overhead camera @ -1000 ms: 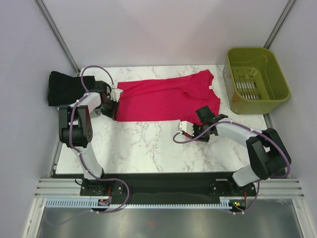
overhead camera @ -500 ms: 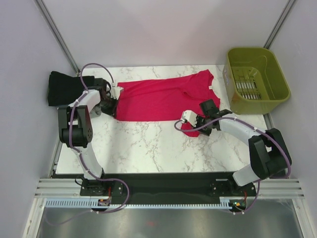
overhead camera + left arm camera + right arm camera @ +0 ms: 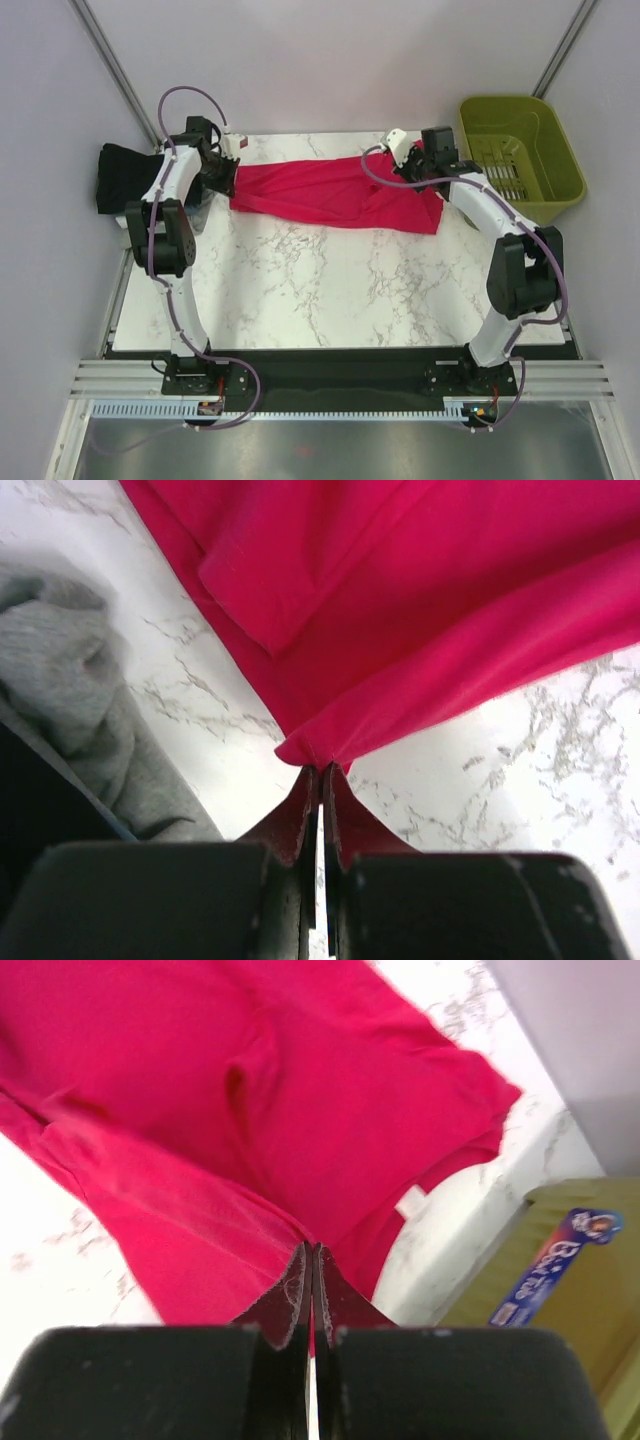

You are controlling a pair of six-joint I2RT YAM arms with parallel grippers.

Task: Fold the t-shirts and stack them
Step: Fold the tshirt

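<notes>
The crimson-pink t-shirt [image 3: 330, 195] lies doubled over lengthwise along the back of the marble table [image 3: 330, 290]. My left gripper [image 3: 228, 178] is shut on its left end; in the left wrist view the fingertips [image 3: 322, 772] pinch a corner of the pink cloth [image 3: 420, 600]. My right gripper [image 3: 424, 172] is shut on the shirt's right end, and the right wrist view shows its tips [image 3: 312, 1250] clamped on a fold of the shirt [image 3: 200, 1090] near the collar tag [image 3: 410, 1202]. A folded black t-shirt [image 3: 125, 178] sits at the far left, with a grey one [image 3: 70, 700] beside it.
The olive-green plastic basket [image 3: 515, 160] stands at the back right corner, close to my right arm, and shows in the right wrist view [image 3: 570, 1300]. White walls close in the back and sides.
My left gripper closed on the shirt's left corner. Both grippers then carried the near edge toward the back, folding the shirt over itself; the right arm swung from the table's middle to the back.
</notes>
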